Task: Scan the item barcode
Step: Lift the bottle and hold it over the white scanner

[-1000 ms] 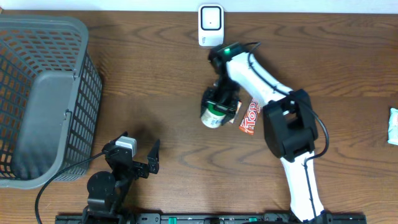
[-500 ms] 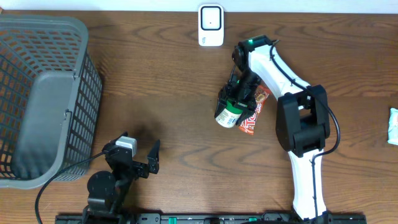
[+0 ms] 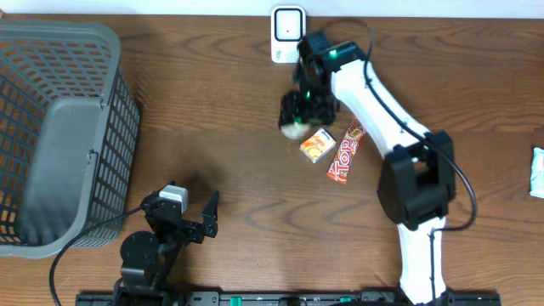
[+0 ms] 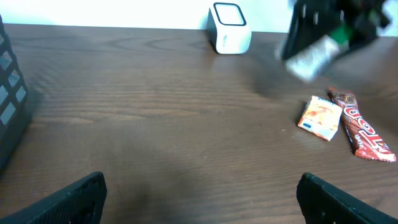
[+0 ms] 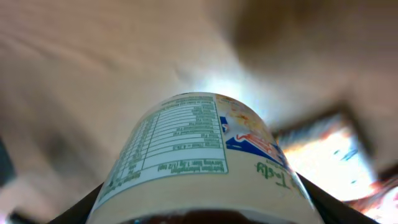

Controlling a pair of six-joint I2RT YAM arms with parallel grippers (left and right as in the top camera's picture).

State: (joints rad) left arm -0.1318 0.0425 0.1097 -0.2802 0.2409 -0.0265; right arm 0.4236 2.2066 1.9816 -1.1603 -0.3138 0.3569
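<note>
"While the tub [image 3: 294, 126] hangs tilted in my right gripper [image 3: 302, 106], off the table [image 3: 195, 110] and just in front of the scanner [image 3: 288, 34], what gets the beep?" (desk)

"Finding the barcode first. My wrist cam shows only the nutrition panel side, no bars, so I'd judge the code sits round the back or on the base. Plan: roll the wrist slowly, hold the tub square to the scanner's window, not too close, and pause a sec once the bars face it. The fingers are clamped on the tub's sides, so they shouldn't cover the code." (me)

"Any writing you can read?" (desk)

"On the tub: a green-print nutrition table, too small to read, plus green script upside down that I can't make out, and an orange-and-blue graphic. Nearby on the table there's a small orange box [image 3: 316, 145], text illegible, and beside it a red candy bar [image 3: 344, 155] with white letters that look like 'Top'. Nothing legible on the scanner." (me)

"And the other arm?" (desk)

"My left gripper [image 3: 191, 212] is parked at the near edge, fingers spread wide, holding nothing, beside the grey basket [image 3: 51, 32]." (me)
</note>
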